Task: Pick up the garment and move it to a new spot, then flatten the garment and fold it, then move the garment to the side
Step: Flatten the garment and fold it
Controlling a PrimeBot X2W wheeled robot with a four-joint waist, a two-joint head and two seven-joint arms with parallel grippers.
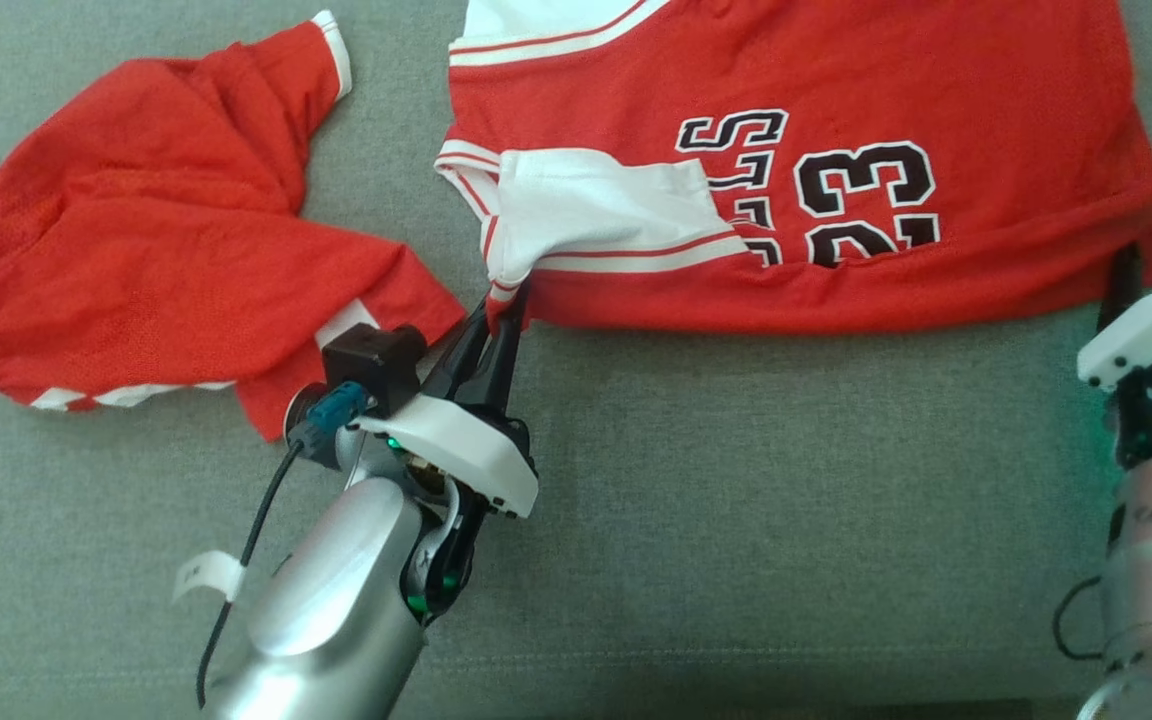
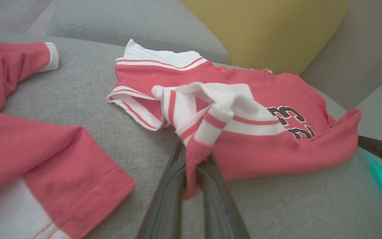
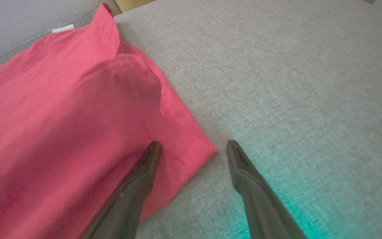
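Left gripper [image 1: 504,305] in the head view has its jaws pressed together on the white-striped sleeve edge of the red jersey [image 1: 836,90]. That jersey lies spread across the grey sofa cushion [image 1: 736,520], number 23 showing. A second red garment [image 1: 136,230] sits crumpled off to the left, and the right gripper [image 1: 1124,275] is at the jersey's right hem, spread unclear from here.

Over to the left wrist: left gripper [image 2: 194,159] pinches a red fold under the bunched white trim of the red jersey [image 2: 260,149]. New here is a yellow cushion [image 2: 270,30] behind it.

Right wrist now: right gripper [image 3: 193,147] is spread wide, one finger over the corner of the red jersey [image 3: 61,99], the other over bare grey sofa cushion [image 3: 293,83]. A white label [image 3: 61,29] shows at the far edge.
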